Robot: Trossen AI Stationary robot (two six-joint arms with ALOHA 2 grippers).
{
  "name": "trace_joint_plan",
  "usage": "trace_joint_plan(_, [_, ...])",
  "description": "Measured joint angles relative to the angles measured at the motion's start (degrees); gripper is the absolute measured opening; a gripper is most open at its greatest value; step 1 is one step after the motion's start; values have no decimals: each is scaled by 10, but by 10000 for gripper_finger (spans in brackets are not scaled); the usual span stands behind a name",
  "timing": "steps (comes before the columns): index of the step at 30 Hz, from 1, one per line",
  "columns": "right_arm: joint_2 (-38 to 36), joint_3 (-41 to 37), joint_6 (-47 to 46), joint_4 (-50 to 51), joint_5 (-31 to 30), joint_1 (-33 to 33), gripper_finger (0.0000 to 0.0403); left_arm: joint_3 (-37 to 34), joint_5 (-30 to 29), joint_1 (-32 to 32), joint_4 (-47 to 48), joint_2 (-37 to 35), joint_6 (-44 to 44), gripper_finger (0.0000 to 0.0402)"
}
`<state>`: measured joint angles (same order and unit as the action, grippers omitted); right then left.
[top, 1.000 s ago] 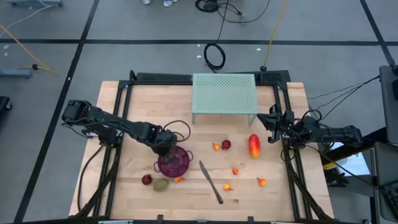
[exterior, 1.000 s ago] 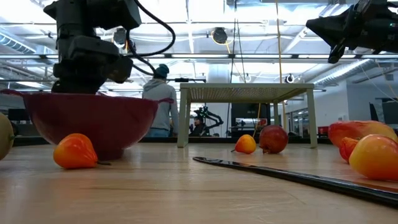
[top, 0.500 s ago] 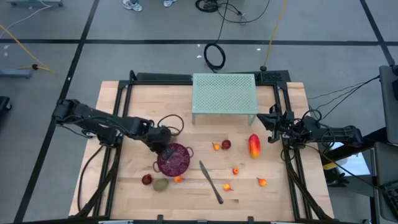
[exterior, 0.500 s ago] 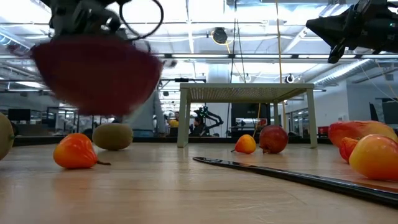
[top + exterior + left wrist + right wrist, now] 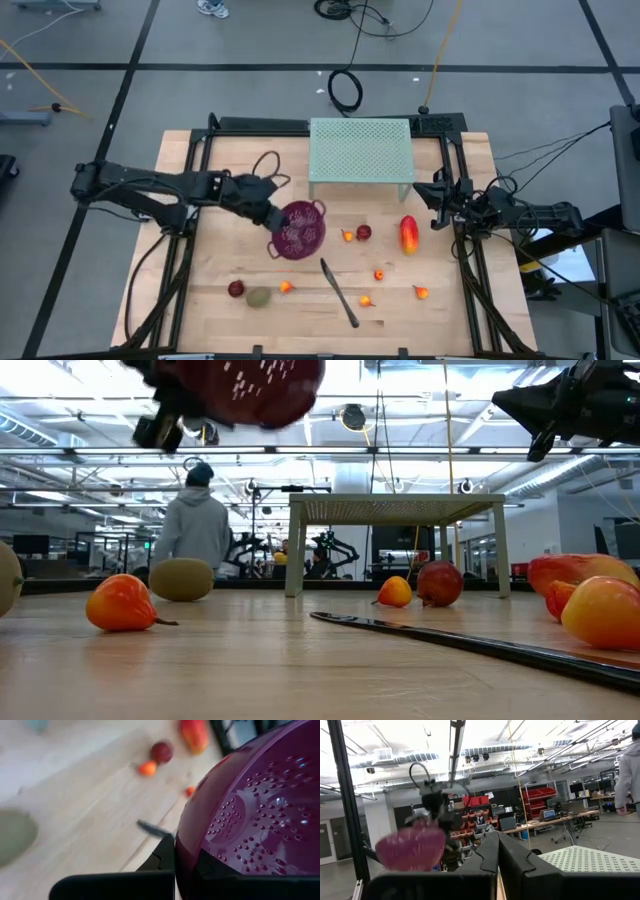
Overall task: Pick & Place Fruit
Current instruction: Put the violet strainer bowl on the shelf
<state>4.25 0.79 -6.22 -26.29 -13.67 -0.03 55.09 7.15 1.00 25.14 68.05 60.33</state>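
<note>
Here the left tool (image 5: 268, 222) is clenched on the raised purple bowl (image 5: 298, 229), with the kiwi (image 5: 259, 296) well below it.

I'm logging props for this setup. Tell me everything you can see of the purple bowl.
The bowl is a purple colander that looks like plastic, pierced with small holes and fitted with small rim handles. It looks empty. The left gripper, fingers shut on its rim, holds it tilted in the air above the table, clear of the fruit.

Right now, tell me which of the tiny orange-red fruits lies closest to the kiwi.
The tiny orange-red fruit at the table's front left, just right of the kiwi. The other four lie farther right, beyond the knife or up by the dark red fruit.
</note>
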Motion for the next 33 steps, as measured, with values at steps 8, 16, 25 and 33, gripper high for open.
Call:
trace_joint_plan(8, [0,0,0,0,0,0,0,191,-43,-48,166,70,-102,0])
trace_joint_plan(16, [0,0,-1,0,2,0,0,369,-56,-108,274,167,-190,0])
trace_joint_plan(25, [0,0,-2,0,2,0,0,528,-47,-152,354,278,-260,0])
trace_joint_plan(33, [0,0,-2,0,2,0,0,667,-57,-189,416,382,-297,0])
